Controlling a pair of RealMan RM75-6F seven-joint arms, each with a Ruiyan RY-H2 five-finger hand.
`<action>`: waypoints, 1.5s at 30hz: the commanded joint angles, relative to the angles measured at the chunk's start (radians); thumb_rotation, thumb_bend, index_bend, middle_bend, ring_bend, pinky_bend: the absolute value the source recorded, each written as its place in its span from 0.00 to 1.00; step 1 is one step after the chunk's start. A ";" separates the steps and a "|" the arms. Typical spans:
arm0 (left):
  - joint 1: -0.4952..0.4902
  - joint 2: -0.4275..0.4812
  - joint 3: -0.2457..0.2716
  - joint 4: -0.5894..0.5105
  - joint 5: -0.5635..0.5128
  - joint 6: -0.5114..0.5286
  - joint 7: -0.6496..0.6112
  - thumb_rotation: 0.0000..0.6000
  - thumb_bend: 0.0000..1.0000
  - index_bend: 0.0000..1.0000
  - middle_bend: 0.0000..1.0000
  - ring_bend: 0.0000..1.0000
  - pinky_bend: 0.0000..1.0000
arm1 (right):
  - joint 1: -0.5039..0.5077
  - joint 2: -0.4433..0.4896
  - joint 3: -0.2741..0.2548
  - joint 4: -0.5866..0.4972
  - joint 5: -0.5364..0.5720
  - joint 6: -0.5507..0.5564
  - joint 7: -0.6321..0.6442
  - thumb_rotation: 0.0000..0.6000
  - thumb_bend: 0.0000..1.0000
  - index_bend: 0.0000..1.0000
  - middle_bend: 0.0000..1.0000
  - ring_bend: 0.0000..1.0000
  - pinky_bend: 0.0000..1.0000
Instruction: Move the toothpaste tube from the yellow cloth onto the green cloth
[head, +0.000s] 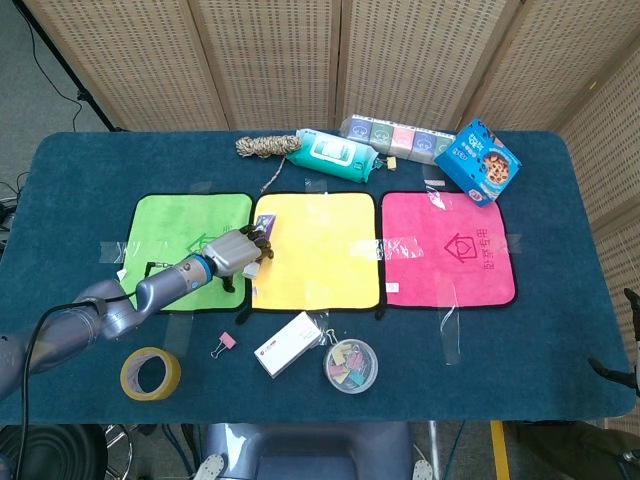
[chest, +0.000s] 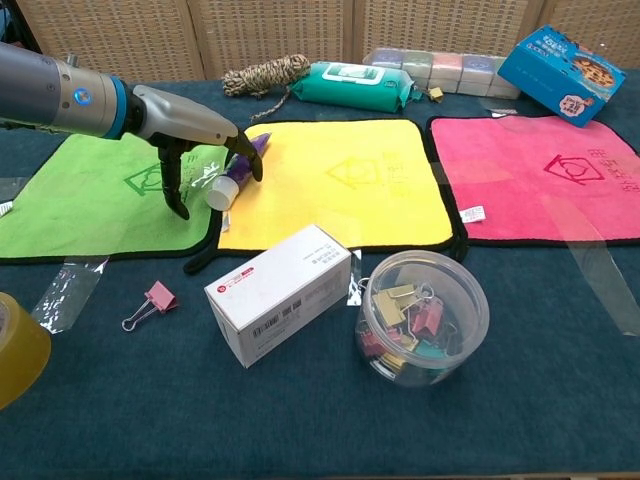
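Observation:
My left hand (head: 238, 255) (chest: 195, 140) pushes the toothpaste tube (chest: 232, 172) (head: 262, 236), a small purple and white tube with a white cap pointing down toward me. Hand and tube are over the seam between the green cloth (head: 170, 230) (chest: 90, 195) and the yellow cloth (head: 325, 250) (chest: 345, 180). The tube lies on the cloth at a slant, its purple end by the fingers. My right hand shows only at the far right edge of the head view.
A white box (chest: 280, 290), a clear tub of binder clips (chest: 420, 315), a pink clip (chest: 155, 298) and a tape roll (head: 150, 372) lie near the front. Rope (head: 265, 146), wipes pack (head: 340, 155), cookie box (head: 483, 160) and pink cloth (head: 450, 250) sit beyond and right.

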 joint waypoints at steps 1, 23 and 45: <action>0.009 0.015 0.011 -0.008 0.009 0.006 -0.006 1.00 0.00 0.22 0.17 0.07 0.00 | 0.001 -0.001 -0.001 0.001 0.001 -0.003 -0.002 1.00 0.00 0.00 0.00 0.00 0.00; 0.093 0.082 0.060 0.013 0.027 0.041 -0.072 1.00 0.00 0.22 0.17 0.07 0.00 | 0.009 -0.011 -0.014 -0.003 -0.004 -0.021 -0.020 1.00 0.00 0.00 0.00 0.00 0.00; 0.170 0.128 0.100 0.049 0.060 0.102 -0.156 1.00 0.00 0.22 0.17 0.07 0.00 | 0.019 -0.014 -0.028 -0.013 -0.014 -0.046 -0.016 1.00 0.00 0.00 0.00 0.00 0.00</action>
